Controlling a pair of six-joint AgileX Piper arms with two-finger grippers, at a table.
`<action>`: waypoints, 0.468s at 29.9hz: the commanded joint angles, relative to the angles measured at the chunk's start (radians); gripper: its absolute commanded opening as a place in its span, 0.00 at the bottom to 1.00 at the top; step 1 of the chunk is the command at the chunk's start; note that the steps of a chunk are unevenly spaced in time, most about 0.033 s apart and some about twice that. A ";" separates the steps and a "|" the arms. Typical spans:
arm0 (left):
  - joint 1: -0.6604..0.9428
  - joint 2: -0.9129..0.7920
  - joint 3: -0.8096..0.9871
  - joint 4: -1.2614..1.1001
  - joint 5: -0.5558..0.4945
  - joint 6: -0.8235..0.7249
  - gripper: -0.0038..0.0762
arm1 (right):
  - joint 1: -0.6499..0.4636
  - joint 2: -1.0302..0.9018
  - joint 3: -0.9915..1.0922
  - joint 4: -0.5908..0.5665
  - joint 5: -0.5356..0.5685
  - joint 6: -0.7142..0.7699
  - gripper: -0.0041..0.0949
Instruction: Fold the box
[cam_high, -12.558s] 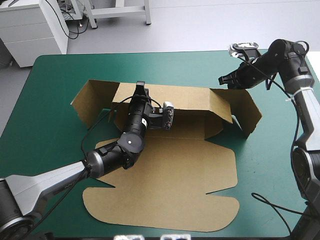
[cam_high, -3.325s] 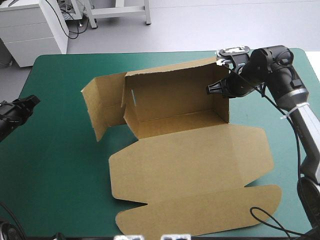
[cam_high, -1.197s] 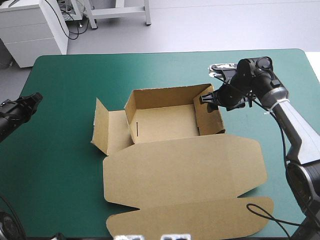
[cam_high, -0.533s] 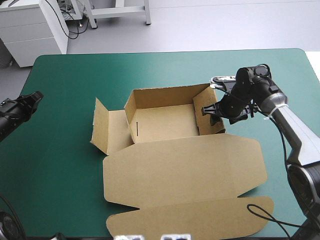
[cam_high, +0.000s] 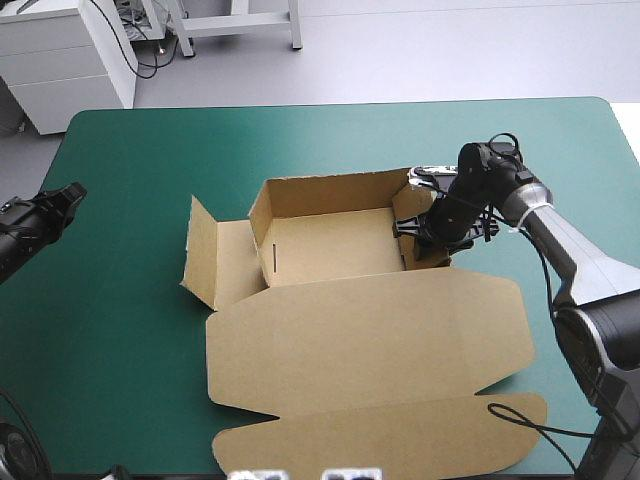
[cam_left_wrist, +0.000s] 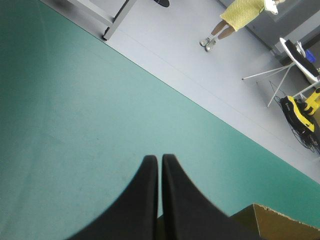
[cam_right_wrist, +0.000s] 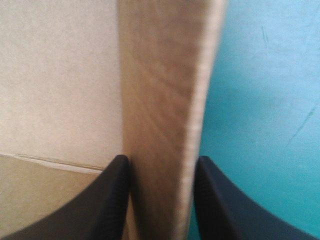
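Teal-green cover (cam_high: 130, 330) across the whole table. At the far left, above the table's left edge, left gripper (cam_high: 72, 192): black fingers pressed together into a single point, closed on themselves, well apart from the box (cam_high: 320, 245). In the left wrist view, plain cover ahead of that point, plus one brown corner of the box off to one side.

Next, mid-table, the box as an open tray. Left side flap (cam_high: 205, 255) angled outward, standing on edge, not tucked. Far wall (cam_high: 330, 195) upright. Lid (cam_high: 370, 340) lying flat on the cover toward the near edge (its rounded end flap (cam_high: 380, 445) nearest the robot).

Then the tray's right wall (cam_right_wrist: 165, 100), upright, looking thick in the right wrist view. Right gripper (cam_high: 420, 228) down over its top edge, straddling it: one finger (cam_right_wrist: 117, 195) on the tray's inside, the other over the cover on the outer side, both closing on the board, not yet pinching the wall between them. Past that, cover out to the table's right edge.
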 joint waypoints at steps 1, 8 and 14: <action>0.003 -0.024 -0.028 -0.059 0.020 0.005 0.06 | 0.001 -0.048 -0.031 0.014 -0.019 -0.036 0.15; 0.003 -0.024 -0.028 -0.059 0.028 0.005 0.06 | 0.001 -0.048 -0.031 0.013 0.011 -0.098 0.03; 0.003 -0.024 -0.028 -0.059 0.030 0.005 0.06 | -0.003 -0.048 -0.121 0.009 0.059 -0.114 0.03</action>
